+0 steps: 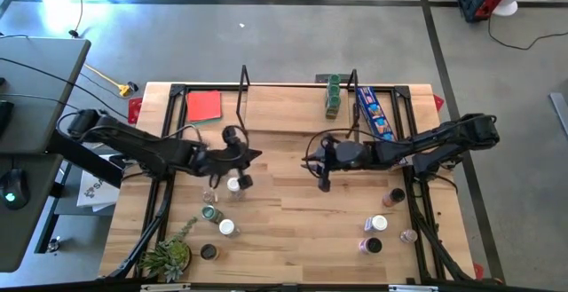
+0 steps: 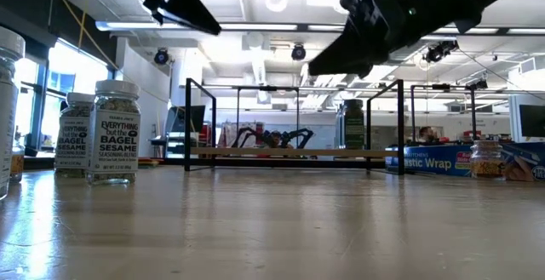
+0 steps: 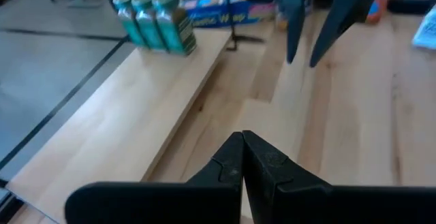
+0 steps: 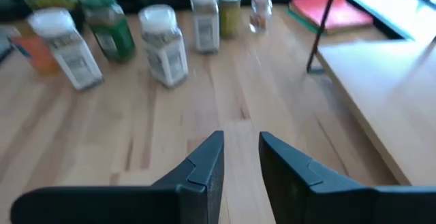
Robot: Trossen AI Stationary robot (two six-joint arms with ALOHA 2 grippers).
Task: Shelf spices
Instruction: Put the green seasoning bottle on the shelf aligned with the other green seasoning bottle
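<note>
The shelf [image 1: 293, 106], a light board between black wire uprights, runs along the table's far side. Three green-topped spices [image 1: 333, 97] [image 3: 153, 20] stand on its right part. More spices stand on the table at the near left [image 1: 226, 227] [image 4: 163, 43] and near right [image 1: 379, 224]. My left gripper [image 1: 253, 157] [image 3: 243, 157] hovers shut and empty over the table's middle left, just beyond the left jars. My right gripper [image 1: 312, 161] [image 4: 241, 157] hovers over the middle, slightly open, nothing between its fingers, pointing at the left jars.
A long blue box [image 1: 374, 114] lies at the shelf's right end and a red flat thing [image 1: 204, 106] on the table left of the shelf. A small green plant [image 1: 169, 256] sits at the near left corner. Bare wood [image 1: 302, 221] lies between the two jar groups.
</note>
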